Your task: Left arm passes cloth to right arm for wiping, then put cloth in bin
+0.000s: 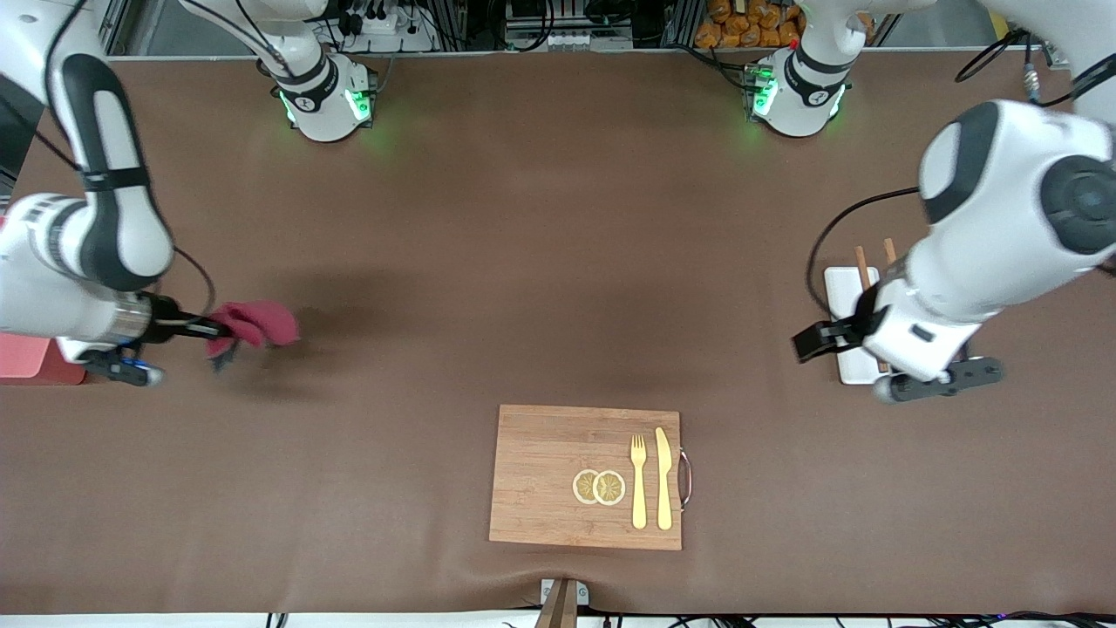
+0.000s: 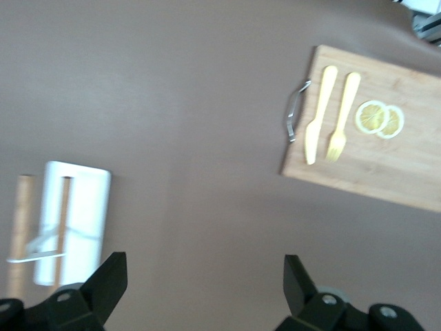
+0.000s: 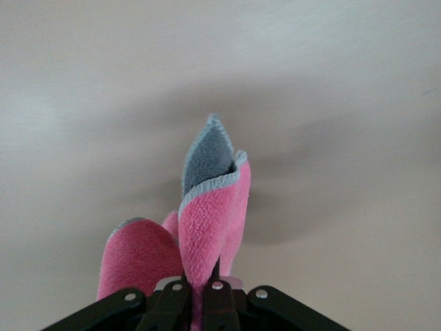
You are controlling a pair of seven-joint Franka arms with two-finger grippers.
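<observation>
The magenta cloth [image 1: 257,323] with a grey edge hangs bunched from my right gripper [image 1: 218,330], which is shut on it over the brown table at the right arm's end. In the right wrist view the cloth [image 3: 210,221] sticks out from between the shut fingers of the right gripper [image 3: 200,293]. A corner of the pink bin [image 1: 26,358] shows at the table's edge under the right arm. My left gripper [image 1: 806,342] is open and empty over the table beside the white tray [image 1: 850,296]. The left wrist view shows its [image 2: 205,289] fingers wide apart.
A wooden board [image 1: 540,488] with a fork, a knife and lemon slices lies near the front camera's edge; it also shows in the left wrist view [image 2: 386,172]. The white flat tray [image 2: 86,200] carries chopsticks at the left arm's end.
</observation>
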